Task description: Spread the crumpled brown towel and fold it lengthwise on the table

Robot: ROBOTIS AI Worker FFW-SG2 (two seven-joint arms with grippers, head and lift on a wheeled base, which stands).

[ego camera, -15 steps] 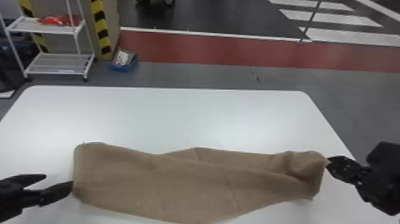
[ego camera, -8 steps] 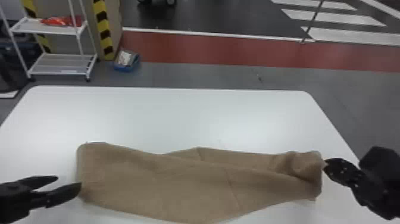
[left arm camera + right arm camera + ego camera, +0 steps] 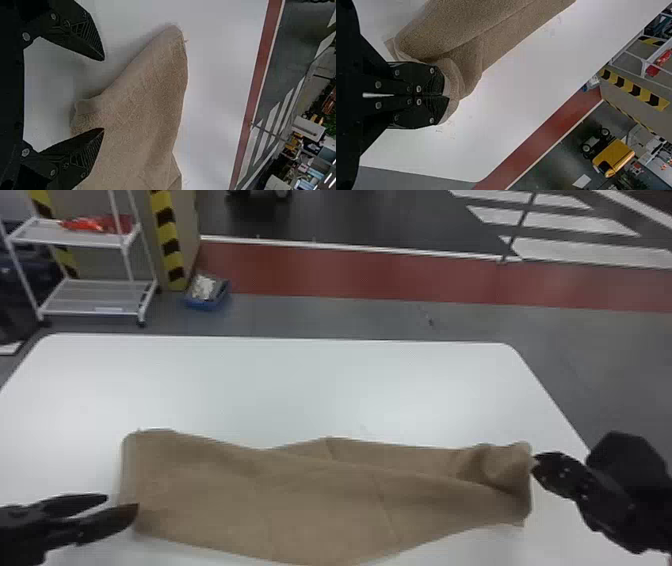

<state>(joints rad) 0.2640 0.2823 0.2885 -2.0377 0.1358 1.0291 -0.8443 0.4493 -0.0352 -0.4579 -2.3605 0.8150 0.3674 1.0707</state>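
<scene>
The brown towel (image 3: 280, 490) lies stretched left to right across the near part of the white table (image 3: 320, 385), with a diagonal overlap and a bunched right end. My left gripper (image 3: 122, 505) is open at the towel's left end. In the left wrist view, the left gripper (image 3: 104, 94) has one finger over the towel (image 3: 146, 99) and the other over bare table. My right gripper (image 3: 535, 465) is at the bunched right corner. The right wrist view has the right gripper (image 3: 447, 95) shut on that corner of the towel (image 3: 455, 43).
The table's far edge (image 3: 280, 336) and slanting right edge border the work. On the floor beyond stand a white shelf rack (image 3: 95, 310) and a blue bin (image 3: 207, 302). The table top stretches behind the towel.
My left gripper has moved a little to the right, so its fingertip now overlaps the towel's left end. The right gripper and the towel look nearly the same.
</scene>
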